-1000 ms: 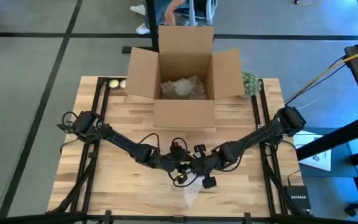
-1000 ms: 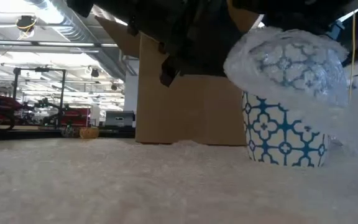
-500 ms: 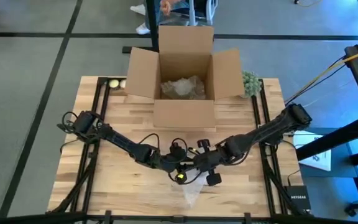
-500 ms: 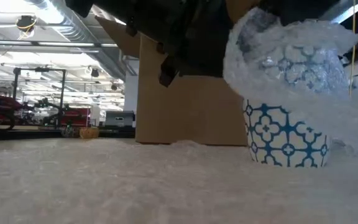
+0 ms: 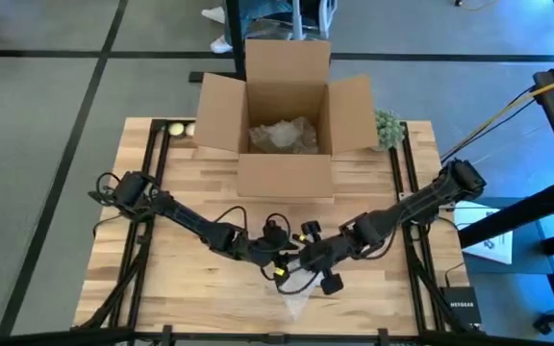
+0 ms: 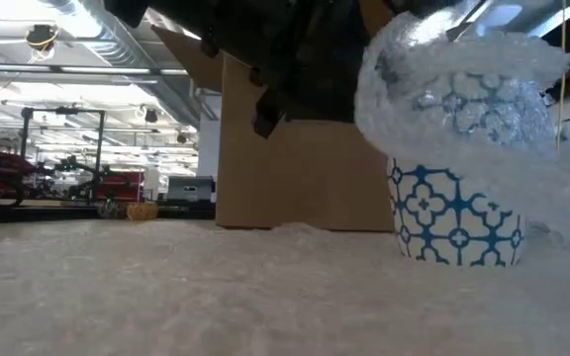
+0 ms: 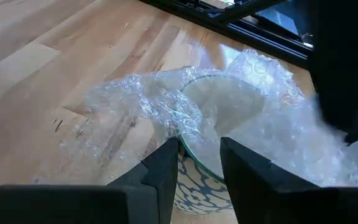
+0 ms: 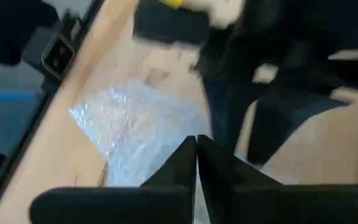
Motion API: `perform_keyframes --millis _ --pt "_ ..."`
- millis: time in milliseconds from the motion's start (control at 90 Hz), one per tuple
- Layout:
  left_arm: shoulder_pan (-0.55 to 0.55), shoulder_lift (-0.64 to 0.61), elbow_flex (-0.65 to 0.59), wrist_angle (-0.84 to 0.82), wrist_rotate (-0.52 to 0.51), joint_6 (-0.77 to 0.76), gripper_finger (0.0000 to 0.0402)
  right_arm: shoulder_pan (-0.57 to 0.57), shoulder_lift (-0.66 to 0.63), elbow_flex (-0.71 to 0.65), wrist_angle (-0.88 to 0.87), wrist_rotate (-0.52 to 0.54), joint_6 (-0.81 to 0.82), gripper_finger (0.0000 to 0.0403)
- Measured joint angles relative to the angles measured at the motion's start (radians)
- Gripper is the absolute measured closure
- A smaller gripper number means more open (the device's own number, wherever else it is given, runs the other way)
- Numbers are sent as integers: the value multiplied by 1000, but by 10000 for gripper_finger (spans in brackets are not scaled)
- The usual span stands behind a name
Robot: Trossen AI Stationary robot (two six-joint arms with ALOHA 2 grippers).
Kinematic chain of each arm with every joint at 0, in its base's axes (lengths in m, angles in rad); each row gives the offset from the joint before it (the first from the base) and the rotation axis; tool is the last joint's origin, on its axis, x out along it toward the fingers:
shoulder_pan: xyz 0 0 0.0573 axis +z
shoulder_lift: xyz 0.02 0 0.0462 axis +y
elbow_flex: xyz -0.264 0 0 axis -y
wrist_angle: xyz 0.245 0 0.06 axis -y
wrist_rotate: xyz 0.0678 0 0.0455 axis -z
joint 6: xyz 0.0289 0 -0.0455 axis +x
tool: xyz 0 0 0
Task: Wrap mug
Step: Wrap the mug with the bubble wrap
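At the table's near-centre edge I see both grippers meeting over the mug [image 6: 455, 220], which stands upright on the wood w/ bubble wrap [image 7: 142, 109] draped over its top and trailing toward the front edge. Left gripper [image 7: 199, 163] has its fingers a little apart, straddling the mug rim and wrap. Right gripper [image 8: 196, 163] is pressed fully closed; prob. pinching wrap, but I can't tell. The box [image 5: 287, 106] sits open behind.

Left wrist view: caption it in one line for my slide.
Left gripper straddles the rim of the mug, bubble wrap bunched over it on the table.
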Motion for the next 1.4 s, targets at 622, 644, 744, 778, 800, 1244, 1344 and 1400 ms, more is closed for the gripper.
perform_keyframes --millis 622,644,744,778,800,1244,1344,1400 --pt "0 0 0 -2 1 1 298 0 118 39 -95 8 1 402" --pt "0 0 0 -3 1 0 298 0 102 49 -97 9 2 402" --pt "0 0 0 -4 1 -1 298 8 35 66 -137 11 14 402" --pt "0 0 0 -3 1 0 298 13 18 65 -147 11 15 402" --pt "0 0 0 -3 1 0 298 15 9 65 -157 13 16 402" --pt "0 0 0 1 0 -3 298 18 -50 -127 -32 19 109 402" --pt "0 0 0 1 0 -3 298 19 -51 -129 12 34 106 402" --pt "0 0 0 1 0 -3 298 19 -52 -116 14 38 97 402"
